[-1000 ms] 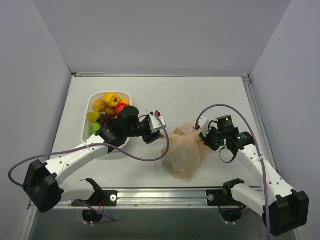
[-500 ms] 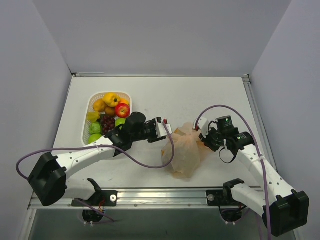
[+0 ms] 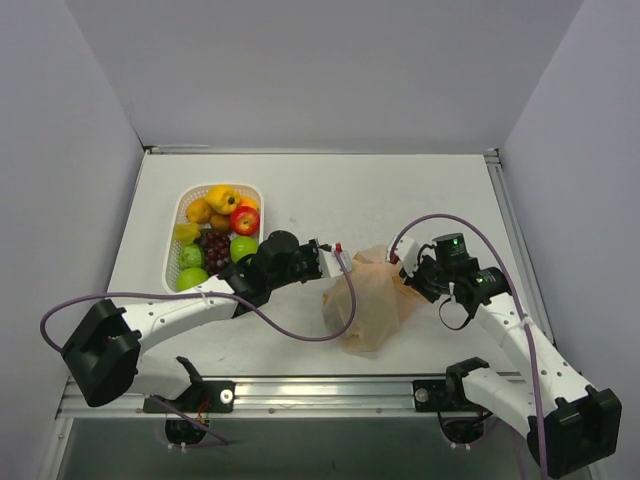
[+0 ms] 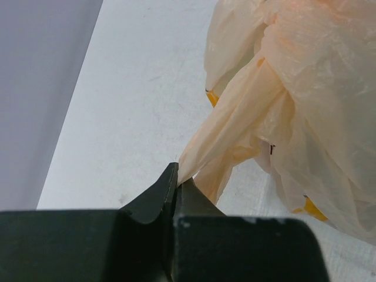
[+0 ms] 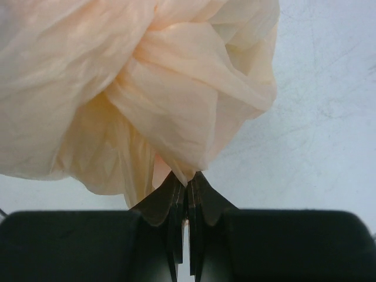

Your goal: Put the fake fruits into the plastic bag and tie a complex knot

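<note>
The pale orange plastic bag [image 3: 370, 300] lies crumpled on the table between the two arms. My left gripper [image 3: 343, 258] is shut on a stretched strip of the plastic bag [image 4: 282, 117] at its left upper edge; the film runs straight into the left gripper [image 4: 178, 179]. At the bag's right side my right gripper [image 3: 403, 272] is shut on a gathered fold of the plastic bag [image 5: 147, 88], pinched at the right gripper [image 5: 187, 182]. The fake fruits [image 3: 216, 240], among them a red apple [image 3: 243, 220], green apples, yellow pieces and purple grapes, lie in the basket.
A white lattice basket [image 3: 253, 190] holding the fruits stands at the left middle of the table, just behind my left arm. Grey walls close in the table on three sides. A metal rail [image 3: 320, 392] runs along the near edge.
My left arm shifted only a little at the bag's left edge, and its jaws closed on the bag's film. The right gripper kept its hold and barely moved.
</note>
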`<state>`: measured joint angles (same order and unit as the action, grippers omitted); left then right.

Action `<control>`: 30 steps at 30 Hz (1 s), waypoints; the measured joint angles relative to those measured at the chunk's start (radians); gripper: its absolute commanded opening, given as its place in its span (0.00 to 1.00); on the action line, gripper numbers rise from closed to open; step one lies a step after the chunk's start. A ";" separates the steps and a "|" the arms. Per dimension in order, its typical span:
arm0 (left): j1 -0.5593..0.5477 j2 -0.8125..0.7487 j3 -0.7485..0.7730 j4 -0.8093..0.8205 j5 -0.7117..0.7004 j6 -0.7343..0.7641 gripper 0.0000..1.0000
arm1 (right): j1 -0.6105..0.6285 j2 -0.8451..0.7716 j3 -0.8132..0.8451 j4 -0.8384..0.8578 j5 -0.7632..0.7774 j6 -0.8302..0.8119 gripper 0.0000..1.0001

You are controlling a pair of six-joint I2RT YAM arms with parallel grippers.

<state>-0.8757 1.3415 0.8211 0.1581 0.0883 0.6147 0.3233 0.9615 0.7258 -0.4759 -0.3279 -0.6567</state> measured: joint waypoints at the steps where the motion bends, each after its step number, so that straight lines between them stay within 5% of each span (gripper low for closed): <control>1: 0.000 0.000 0.000 -0.002 -0.016 0.003 0.00 | 0.002 -0.010 -0.006 0.007 0.011 -0.009 0.00; 13: 0.097 -0.064 -0.053 -0.122 0.020 0.020 0.00 | -0.031 -0.121 -0.128 0.140 0.051 -0.154 0.00; 30: 0.266 -0.131 -0.085 -0.188 0.277 0.124 0.00 | -0.381 -0.116 -0.139 0.120 -0.269 -0.426 0.00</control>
<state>-0.6094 1.2102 0.7361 -0.0296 0.3656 0.7383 -0.0574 0.8452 0.5869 -0.3557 -0.5964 -1.0828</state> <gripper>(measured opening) 0.035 0.040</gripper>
